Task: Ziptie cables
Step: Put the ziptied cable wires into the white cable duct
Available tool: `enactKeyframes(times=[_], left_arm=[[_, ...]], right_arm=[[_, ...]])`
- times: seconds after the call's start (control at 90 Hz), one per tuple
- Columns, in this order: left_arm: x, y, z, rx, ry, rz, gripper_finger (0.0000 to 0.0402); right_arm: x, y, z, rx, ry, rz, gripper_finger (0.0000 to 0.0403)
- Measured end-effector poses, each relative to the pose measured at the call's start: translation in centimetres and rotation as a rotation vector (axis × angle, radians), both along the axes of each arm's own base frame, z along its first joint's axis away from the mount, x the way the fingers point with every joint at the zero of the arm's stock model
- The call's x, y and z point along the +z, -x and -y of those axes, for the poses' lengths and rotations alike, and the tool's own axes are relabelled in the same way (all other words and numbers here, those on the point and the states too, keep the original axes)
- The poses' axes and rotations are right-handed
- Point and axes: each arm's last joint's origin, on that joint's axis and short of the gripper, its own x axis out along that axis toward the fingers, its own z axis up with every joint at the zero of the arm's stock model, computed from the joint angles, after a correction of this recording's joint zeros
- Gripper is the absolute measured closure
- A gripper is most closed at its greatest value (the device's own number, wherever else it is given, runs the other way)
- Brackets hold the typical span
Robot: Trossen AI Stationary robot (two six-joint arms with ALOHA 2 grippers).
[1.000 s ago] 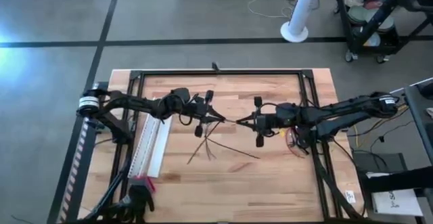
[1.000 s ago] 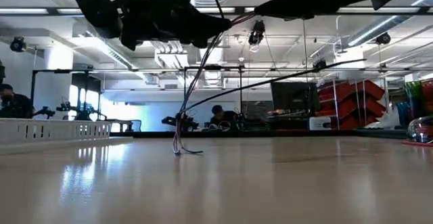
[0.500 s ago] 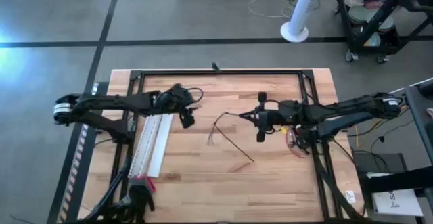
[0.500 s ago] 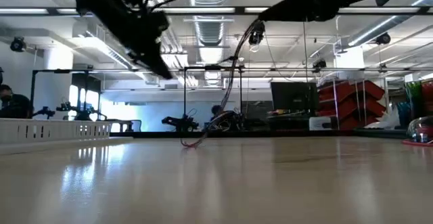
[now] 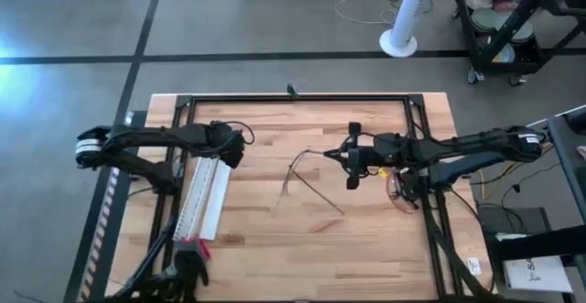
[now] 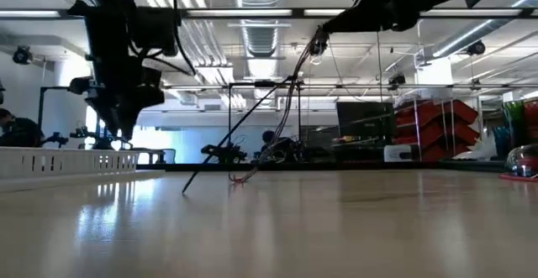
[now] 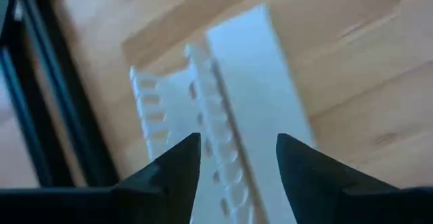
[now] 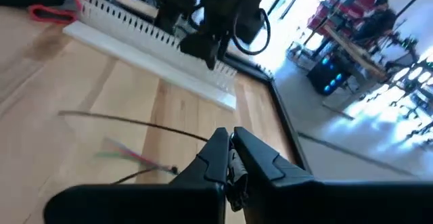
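One end of the cables (image 5: 307,170) is pinched in the right gripper (image 5: 349,156), fingers closed on it, just right of the table (image 5: 366,239) centre; the rest trails down to the wood. Left gripper (image 5: 240,142), fingers spread and empty, hovers over the white strip (image 5: 206,198). My advice: hold the bundle high and steady, wires together, while the left arm fetches a tie.

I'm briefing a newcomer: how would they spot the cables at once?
On the wooden table, look mid-table, just left of the right pincer. The cables hang from it in a thin dark and pinkish bundle, unlike the broad white slotted strip beneath the left pincer.
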Motion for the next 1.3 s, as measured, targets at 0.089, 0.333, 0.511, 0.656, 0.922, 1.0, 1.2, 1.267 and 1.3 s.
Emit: enactKeyframes(times=[0.089, 0.333, 0.511, 0.656, 0.922, 1.0, 1.2, 1.267, 1.3], left_arm=[[-0.9, 0.0, -0.2, 0.044, 0.047, -0.065, 0.0238], [-3.3, -1.8, -0.6, -0.049, 0.173, -0.081, 0.0257], [-5.1, -2.6, -0.8, -0.113, 0.202, -0.146, 0.0352], [-5.1, -3.7, -0.7, -0.140, 0.185, -0.121, 0.0388], [-0.8, -9.7, 1.5, -0.366, 0.119, 0.187, 0.0400], [0.3, -11.6, 2.4, -0.449, 0.092, 0.349, 0.0401], [2.7, -14.7, 5.4, -0.649, -0.004, 0.641, 0.0401], [3.9, -15.4, 6.2, -0.693, -0.034, 0.703, 0.0401], [4.5, -15.7, 6.6, -0.712, -0.049, 0.727, 0.0401]], right_arm=[[-0.2, 0.1, 0.0, -0.007, -0.018, -0.023, 0.0403], [-0.6, 0.4, -0.1, -0.007, -0.031, -0.071, 0.0403], [0.2, 1.1, -0.6, 0.011, -0.029, -0.056, 0.0403], [1.5, 2.7, -1.1, 0.033, -0.033, -0.037, 0.0403], [3.1, 5.5, -1.2, 0.022, -0.101, -0.011, 0.0403], [3.3, 6.0, -1.3, 0.017, -0.122, -0.010, 0.0403], [4.0, 7.3, -1.5, 0.028, -0.160, 0.019, 0.0403], [4.3, 7.9, -1.5, 0.033, -0.164, 0.033, 0.0403], [4.6, 8.2, -1.5, 0.035, -0.163, 0.039, 0.0403]])
